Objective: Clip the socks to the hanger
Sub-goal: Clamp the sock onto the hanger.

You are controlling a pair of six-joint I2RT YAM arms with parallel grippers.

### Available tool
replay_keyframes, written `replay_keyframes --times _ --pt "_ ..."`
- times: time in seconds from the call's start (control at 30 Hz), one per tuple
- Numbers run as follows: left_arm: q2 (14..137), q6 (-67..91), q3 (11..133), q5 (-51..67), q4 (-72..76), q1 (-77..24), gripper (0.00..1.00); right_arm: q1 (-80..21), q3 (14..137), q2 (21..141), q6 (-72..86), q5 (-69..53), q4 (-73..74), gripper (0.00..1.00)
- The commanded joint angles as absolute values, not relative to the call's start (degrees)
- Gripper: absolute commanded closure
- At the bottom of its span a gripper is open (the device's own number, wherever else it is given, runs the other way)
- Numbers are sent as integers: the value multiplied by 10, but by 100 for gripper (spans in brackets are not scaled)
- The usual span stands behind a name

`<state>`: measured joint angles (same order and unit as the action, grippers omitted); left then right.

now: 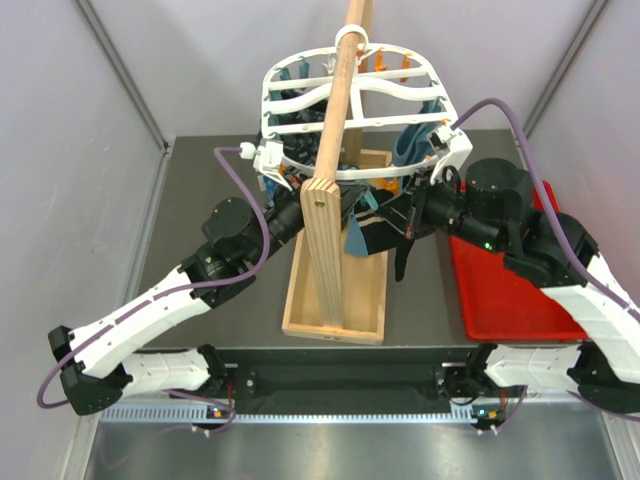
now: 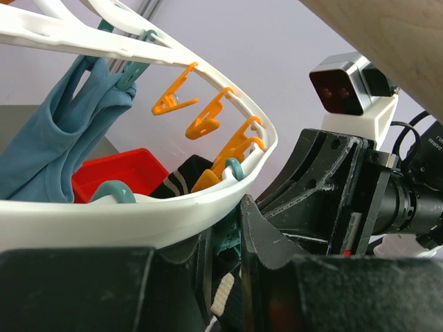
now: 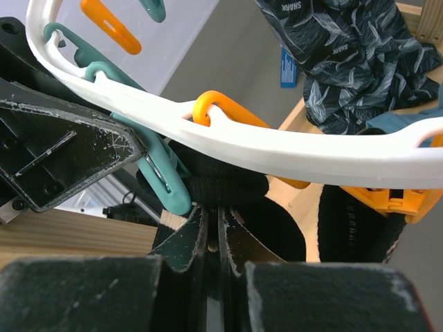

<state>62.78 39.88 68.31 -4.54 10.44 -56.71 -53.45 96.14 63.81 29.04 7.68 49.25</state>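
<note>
Your left hand (image 2: 225, 238) is clenched on a teal peg (image 3: 165, 181) at the near rim of the hanger (image 3: 277, 149), apparently squeezing it open. Your right hand (image 3: 214, 223) is shut tight on the bunched cuff of a black sock (image 3: 228, 188), held just under the rim and right beside that peg. The rest of the sock dangles over the wooden base (image 1: 335, 300) on the desk (image 1: 200, 200).

By the look of it, you are midway through clipping this one. The cuff is at the peg but not visibly inside its mouth, so feeding it in and letting the peg bite is what remains. A blue-teal cloth (image 2: 62, 138) and a patterned dark bundle (image 3: 346, 62) already hang from the hanger. Another dark piece (image 3: 353, 228) hangs under an orange peg (image 3: 387, 197); whether it is a clipped sock is unclear. How many socks are left cannot be told.
</note>
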Motion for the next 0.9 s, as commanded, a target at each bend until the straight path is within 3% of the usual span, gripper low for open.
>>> replay_keyframes --times 0.0,0.03,0.17,0.47,0.7,0.87 --pt "626 376 668 65 13 -586 96 -541 980 628 282 68 455 100" --pt "624 376 665 60 13 -586 86 -541 978 626 282 63 451 100" --pt "622 377 663 52 11 -586 71 -541 980 626 281 60 451 100" --pt "606 380 651 31 7 -586 62 -541 969 620 283 55 441 100" --pt "592 384 637 18 8 -586 42 -541 961 625 281 53 433 97" --pt "577 384 628 7 8 -586 30 -541 943 621 277 54 412 88"
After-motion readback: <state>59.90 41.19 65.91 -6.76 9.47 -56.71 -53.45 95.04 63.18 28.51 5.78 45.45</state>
